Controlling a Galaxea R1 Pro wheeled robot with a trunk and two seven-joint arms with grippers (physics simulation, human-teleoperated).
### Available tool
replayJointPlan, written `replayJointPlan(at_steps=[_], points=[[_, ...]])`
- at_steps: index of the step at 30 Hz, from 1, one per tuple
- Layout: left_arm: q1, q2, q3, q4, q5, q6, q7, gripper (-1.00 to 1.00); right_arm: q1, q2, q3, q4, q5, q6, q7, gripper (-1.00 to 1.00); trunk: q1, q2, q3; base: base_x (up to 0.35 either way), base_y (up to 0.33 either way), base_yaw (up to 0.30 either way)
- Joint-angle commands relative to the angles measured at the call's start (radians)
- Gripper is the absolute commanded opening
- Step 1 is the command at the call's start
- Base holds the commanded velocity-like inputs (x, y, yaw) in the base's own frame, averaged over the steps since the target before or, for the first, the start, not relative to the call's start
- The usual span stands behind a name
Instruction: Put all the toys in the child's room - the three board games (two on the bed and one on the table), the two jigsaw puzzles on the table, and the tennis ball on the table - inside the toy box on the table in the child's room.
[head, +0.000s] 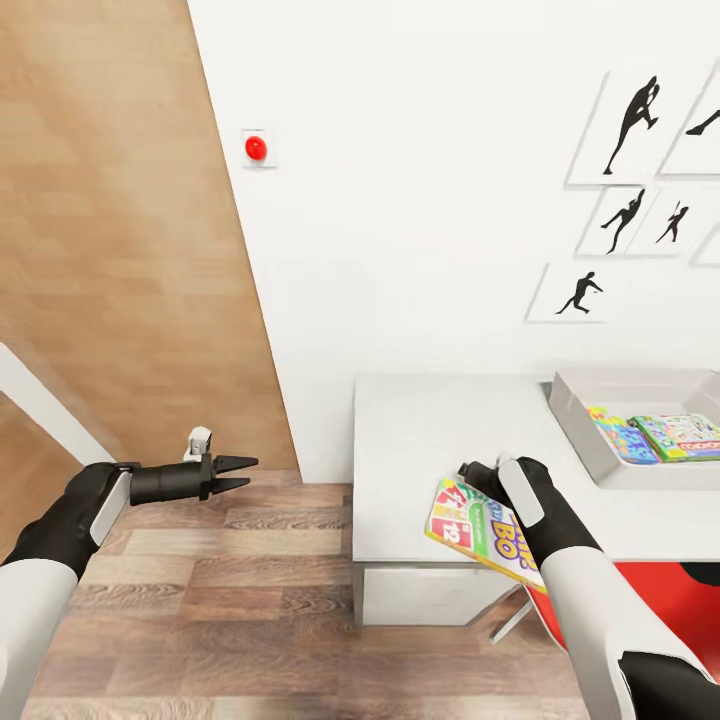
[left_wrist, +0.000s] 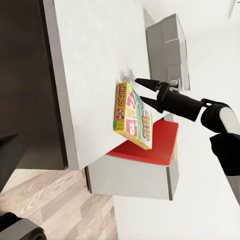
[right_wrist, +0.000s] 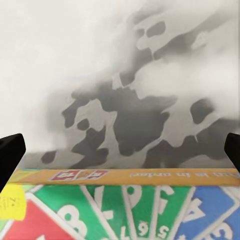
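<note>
Your right gripper (left_wrist: 141, 89) grips the SKIP BO box (head: 480, 530) by its edge, tilted over the table (head: 420, 450); swing fast toward the tub (head: 575, 425) and it could slip. Left gripper (head: 243, 473) hangs slightly open.

- The SKIP BO board game (head: 480, 530), a flat white box with orange sides and coloured cards printed on top, lay jutting over the near edge of the pale bench (head: 420, 450), near the open right claw (head: 478, 470).
- The toy box (head: 580, 440), a shallow light-grey tub, sat on the bench by the wall.
- In it lay the green-white Monopoly (head: 685, 437) and the light-blue game (head: 622, 436) (side by side, flat).
</note>
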Motion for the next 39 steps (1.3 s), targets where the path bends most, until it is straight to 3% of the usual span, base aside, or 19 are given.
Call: replayJointPlan(at_steps=[1,30,39], points=[[-0.001,0.0,0.0,0.0,0.001,0.006,-0.002,1.0,-0.001,0.0,0.0,-0.001,-0.011,0.002,-0.009,1.0,0.001,-0.002,-0.002,-0.016,0.0,0.0],[-0.001,0.0,0.0,0.0,0.002,0.005,-0.002,1.0,0.0,0.0,-0.006,-0.014,-0.012,0.001,-0.008,1.0,0.001,-0.002,0.032,-0.001,0.0,-0.131],[-0.001,0.0,0.0,0.0,0.002,0.005,-0.001,1.0,0.014,0.001,-0.005,-0.146,-0.014,0.005,-0.008,1.0,0.001,-0.002,0.044,0.0,0.0,-0.152]])
